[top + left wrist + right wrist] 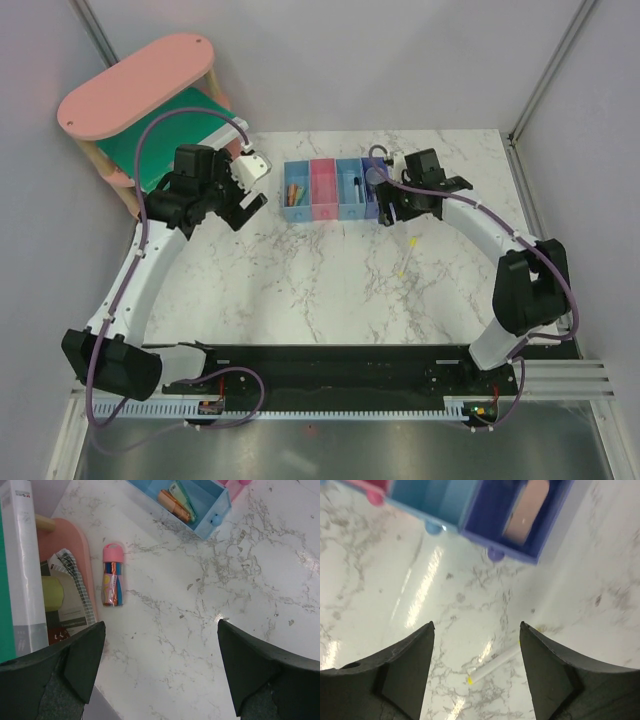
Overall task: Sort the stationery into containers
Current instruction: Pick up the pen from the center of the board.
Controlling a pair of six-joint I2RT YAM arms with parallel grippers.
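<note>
Where the two black-and-white arms reach over it, the table [300, 290] is one smooth, glossy slab veined like grey-white marble. At its far left corner stands one shelf [135, 85] with a flat pink oval top on pale wooden posts, and one large green book [175, 140] lies under that top. Near the far middle sits one joined row of bins [333, 188]: four small oblong open-topped plastic tubs, light blue, pink, light blue and dark blue from left to right.

The left gripper [160, 625] hovers just left of the row, its two blunt black fingers [75, 660] spread wide with nothing between them. The right gripper [476, 626] hangs at the row's right end, likewise parted and empty.

In the leftmost light blue bin [210, 510] one orange stick [175, 506] and one mint-green capsule [182, 496] lie side by side. The second light blue bin [350, 190] holds one thin black-and-white pen [356, 186]. The dark blue bin [485, 510] holds one rounded peach piece [527, 512].

Two items lie loose on the marble. One stubby pink cylinder [113, 575], pink-capped with a striped body, is just beside the shelf's foot. One thin straight stick [492, 666], pale with yellow ends, is near the right gripper.
</note>
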